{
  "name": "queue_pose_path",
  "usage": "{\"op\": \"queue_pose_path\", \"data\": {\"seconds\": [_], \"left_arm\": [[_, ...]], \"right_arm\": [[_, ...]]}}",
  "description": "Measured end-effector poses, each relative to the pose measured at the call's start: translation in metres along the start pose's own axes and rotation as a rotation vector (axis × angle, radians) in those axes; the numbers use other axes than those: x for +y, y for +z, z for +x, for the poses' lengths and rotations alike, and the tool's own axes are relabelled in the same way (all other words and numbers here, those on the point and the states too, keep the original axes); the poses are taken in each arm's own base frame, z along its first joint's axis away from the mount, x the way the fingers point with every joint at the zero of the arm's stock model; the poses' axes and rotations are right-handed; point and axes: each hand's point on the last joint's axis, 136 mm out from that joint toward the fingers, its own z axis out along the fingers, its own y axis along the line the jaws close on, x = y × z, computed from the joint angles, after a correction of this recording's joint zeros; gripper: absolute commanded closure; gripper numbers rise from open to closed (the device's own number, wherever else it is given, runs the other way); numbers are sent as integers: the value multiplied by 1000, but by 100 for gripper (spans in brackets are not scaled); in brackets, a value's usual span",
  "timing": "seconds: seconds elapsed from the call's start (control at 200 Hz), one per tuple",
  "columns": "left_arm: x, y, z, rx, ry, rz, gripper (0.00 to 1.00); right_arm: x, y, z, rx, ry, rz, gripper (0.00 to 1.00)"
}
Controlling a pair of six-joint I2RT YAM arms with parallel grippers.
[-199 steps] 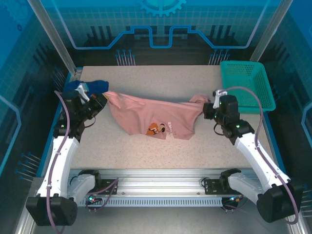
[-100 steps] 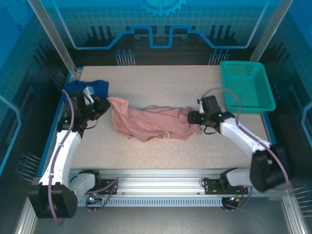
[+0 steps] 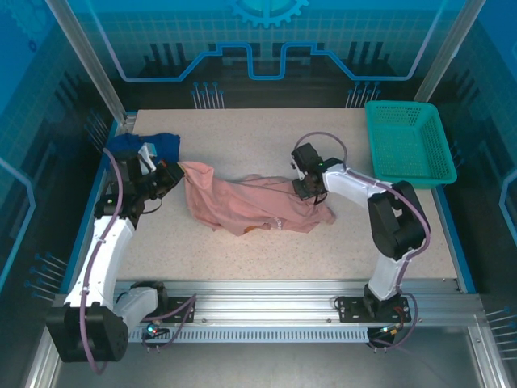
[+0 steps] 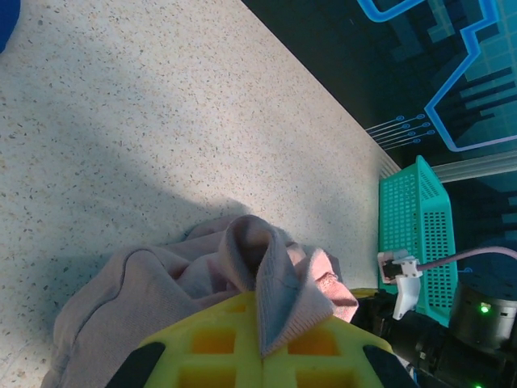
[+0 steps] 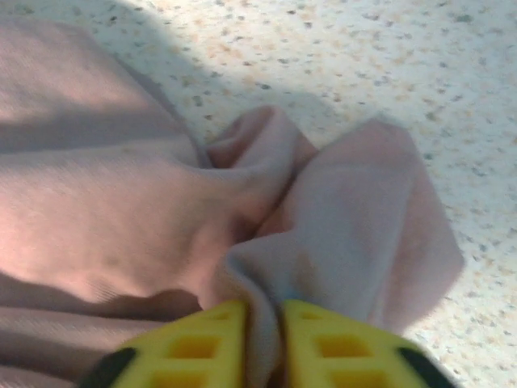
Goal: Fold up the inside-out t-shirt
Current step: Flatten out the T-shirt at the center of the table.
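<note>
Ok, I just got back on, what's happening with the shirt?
Both arms have hold of the pink t-shirt. The left gripper is shut on a fold at its left end, near the dark blue cloth; the right gripper pinches fabric near its right end. The shirt lies bunched in a crumpled strip on the table, not yet folded.

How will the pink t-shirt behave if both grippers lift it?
Probably floppy: the t-shirt lies bunched in soft folds, so it should sag between the left gripper and right gripper. Likely light, as the cloth looks thin. It may slip, since each pinches a small fold.
</note>
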Motion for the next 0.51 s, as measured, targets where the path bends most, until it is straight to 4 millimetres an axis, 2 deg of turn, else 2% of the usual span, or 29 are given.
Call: {"op": "queue_pose_path", "data": {"seconds": [0.055,0.115,0.26,0.34,0.42,0.505], "left_arm": [[1,-1,-1,-3,-3,-4,100],[1,-5,-7,-12,-17,-14,100],[-10,-20,-36,-72,-24,-10,100],[-22,-27,-47,-95,-8,8,100],[-30,-30,-53,-102,14,21,100],[-29,-27,-51,-82,19,19,100]], "right_arm": [[-10,-12,-5,-36,34,-11,100],[-29,-38,-11,-114,107,-45,100],[-89,-132,-22,-423,348,-132,100],[-101,-170,-20,-547,409,-180,99],[-94,-180,-13,-574,421,-234,98],[-87,-163,3,-523,440,-258,95]]}}
